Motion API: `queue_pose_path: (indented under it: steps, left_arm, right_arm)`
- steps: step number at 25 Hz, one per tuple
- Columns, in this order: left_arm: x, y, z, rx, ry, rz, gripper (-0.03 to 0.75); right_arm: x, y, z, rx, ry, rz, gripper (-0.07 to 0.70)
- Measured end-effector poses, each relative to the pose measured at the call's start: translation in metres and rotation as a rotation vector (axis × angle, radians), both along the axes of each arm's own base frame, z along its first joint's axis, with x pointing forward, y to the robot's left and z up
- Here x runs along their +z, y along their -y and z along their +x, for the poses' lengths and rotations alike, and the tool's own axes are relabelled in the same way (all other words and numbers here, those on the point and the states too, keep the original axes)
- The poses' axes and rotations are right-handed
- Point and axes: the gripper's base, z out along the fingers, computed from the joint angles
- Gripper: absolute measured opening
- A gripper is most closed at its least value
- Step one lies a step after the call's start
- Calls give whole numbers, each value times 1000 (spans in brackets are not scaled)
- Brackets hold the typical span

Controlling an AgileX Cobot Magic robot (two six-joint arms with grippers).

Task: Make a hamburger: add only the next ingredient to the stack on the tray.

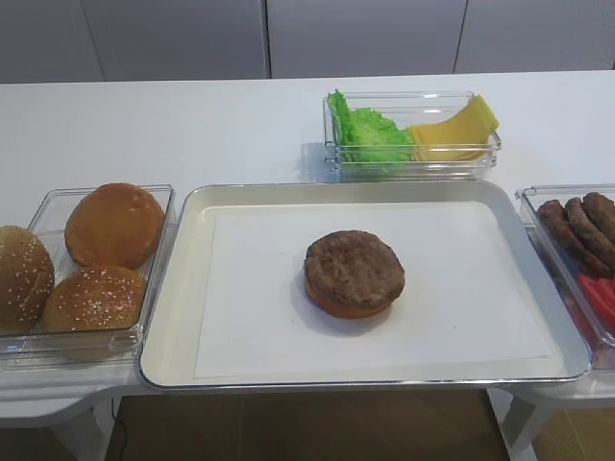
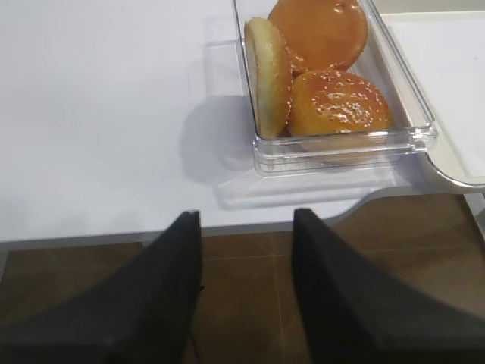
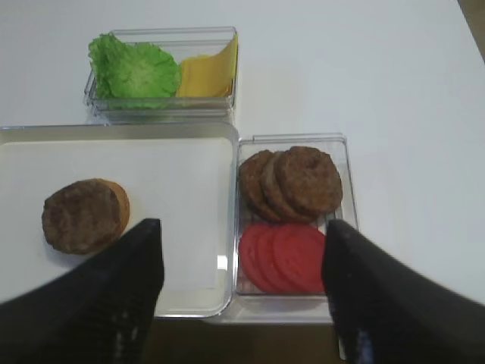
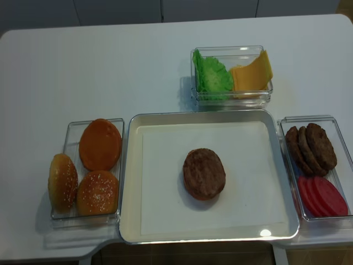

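Observation:
The stack [image 1: 354, 274] sits mid-tray on the white paper liner: a brown patty [image 4: 204, 172] lies on top of a tan bun base whose edge shows beneath it [image 3: 118, 203]. No red sauce layer shows. The silver tray [image 1: 183, 317] spans the table front. My right gripper [image 3: 241, 262] is open and empty, hovering off the table's front edge, in front of the tray's near right corner and the tub of red slices. My left gripper [image 2: 247, 250] is open and empty, off the table's front edge, below the bun tub. Neither gripper appears in the exterior views.
A clear tub [image 4: 339, 165] right of the tray holds spare patties [image 4: 312, 146] and red slices [image 4: 322, 196]. A left tub holds three domed buns [image 4: 100, 143]. A tub behind the tray holds lettuce [image 1: 365, 130] and cheese [image 1: 452, 130].

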Motion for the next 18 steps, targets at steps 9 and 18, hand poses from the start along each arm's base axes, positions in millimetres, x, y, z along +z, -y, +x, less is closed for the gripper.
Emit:
queue_pose_path:
  steps: [9,18]
  left_arm:
    - [0,0,0,0,0,0,297]
    - [0,0,0,0,0,0,297]
  right_arm:
    - [-57,4,-66,0,56,2,492]
    - [-104,7,-110,-2,161,11,492]
